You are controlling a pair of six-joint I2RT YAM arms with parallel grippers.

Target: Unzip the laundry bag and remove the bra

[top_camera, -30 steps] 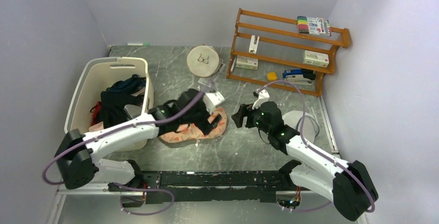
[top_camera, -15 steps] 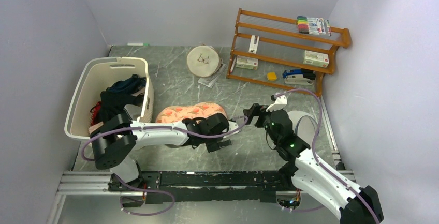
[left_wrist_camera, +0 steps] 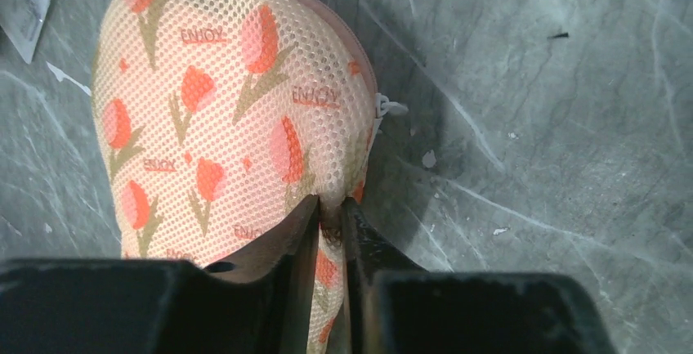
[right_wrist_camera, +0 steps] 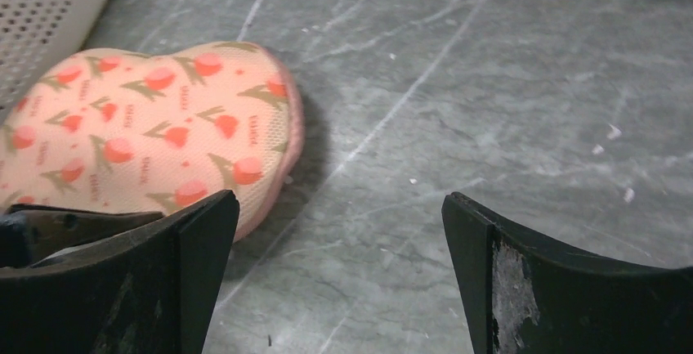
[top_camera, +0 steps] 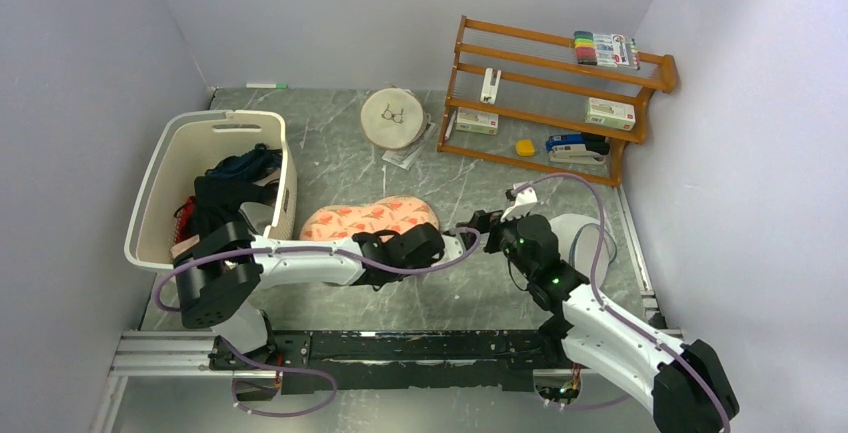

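Note:
The laundry bag is a peach-pink mesh pouch with a red flower print, lying flat on the table beside the basket. In the left wrist view the laundry bag fills the upper left, and a small white tab sticks out of its right edge. My left gripper is shut on a fold of mesh at the bag's near right edge. My right gripper hangs open over bare table, just right of the laundry bag. From above, the right gripper sits close to the left gripper. The bra is hidden.
A cream slatted basket holding dark clothes stands at the left. At the back are a wooden rack with small items and a round embroidery hoop. A white domed item lies behind my right arm.
My left arm came off the top of the bag to its near right end, and its jaws closed on the mesh. My right gripper opened wider and edged toward the bag.

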